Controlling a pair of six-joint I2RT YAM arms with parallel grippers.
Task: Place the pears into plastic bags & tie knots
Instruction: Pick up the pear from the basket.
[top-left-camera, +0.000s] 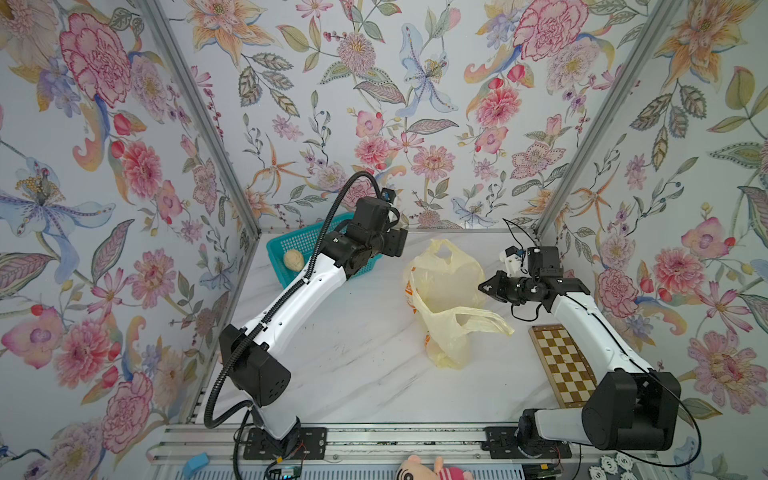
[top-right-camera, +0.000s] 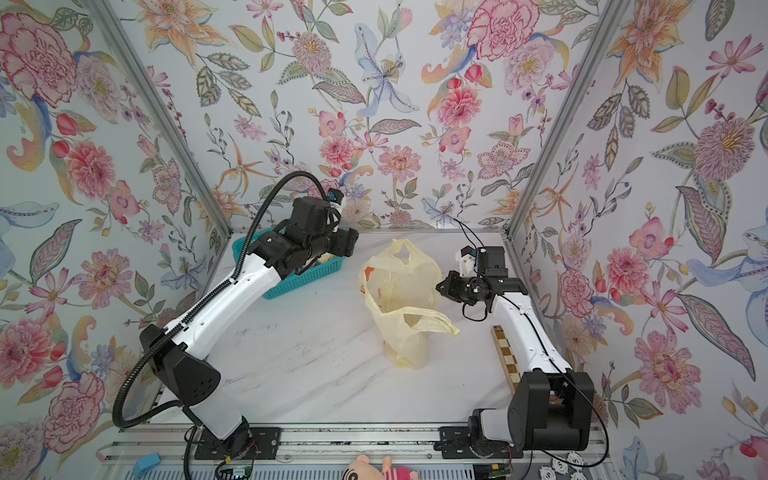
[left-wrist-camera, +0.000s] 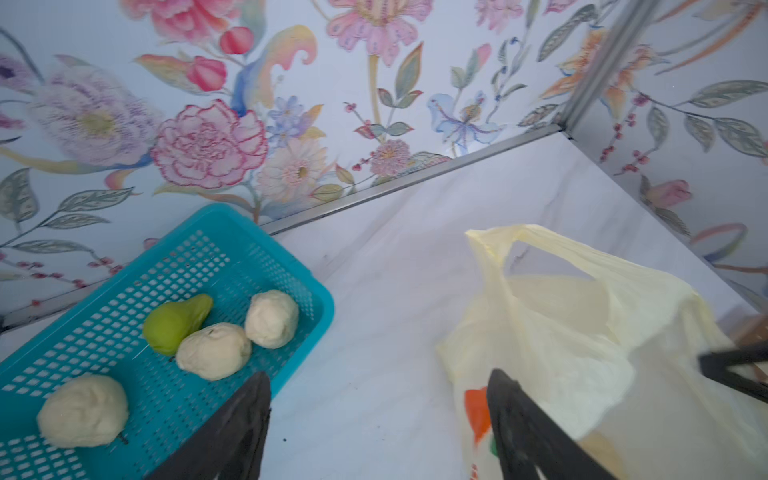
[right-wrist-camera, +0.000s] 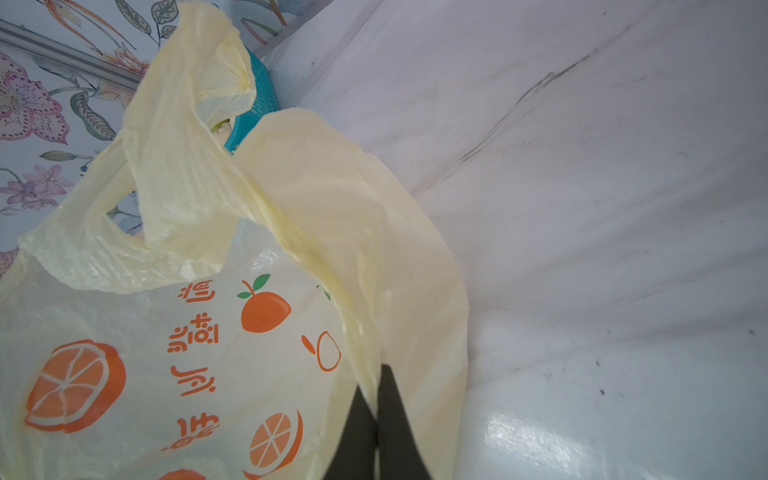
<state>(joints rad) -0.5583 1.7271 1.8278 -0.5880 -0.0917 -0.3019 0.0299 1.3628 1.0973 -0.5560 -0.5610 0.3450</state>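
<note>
Three cream pears (left-wrist-camera: 214, 351) and one green pear (left-wrist-camera: 174, 322) lie in the teal basket (left-wrist-camera: 266, 249). One cream pear (top-left-camera: 292, 260) shows beside the left arm in a top view. The pale-yellow plastic bag (top-left-camera: 446, 286) (top-right-camera: 401, 286) stands slumped mid-table, with orange fruit prints (right-wrist-camera: 264, 311). Its two handle loops (top-left-camera: 486, 322) hang apart, and no knot shows. My left gripper (left-wrist-camera: 380, 399) is open and empty, above the bare table between basket and bag (left-wrist-camera: 561, 332). My right gripper (right-wrist-camera: 380, 374) (top-left-camera: 484, 286) is shut on the bag's rim (right-wrist-camera: 365, 257).
The basket (top-left-camera: 299, 241) sits in the far left corner, partly under the left arm. A chessboard (top-left-camera: 563, 365) lies by the right wall under the right arm. A pink plush toy (top-left-camera: 428, 467) and a blue block (top-left-camera: 195, 463) lie past the front rail. Floral walls enclose three sides.
</note>
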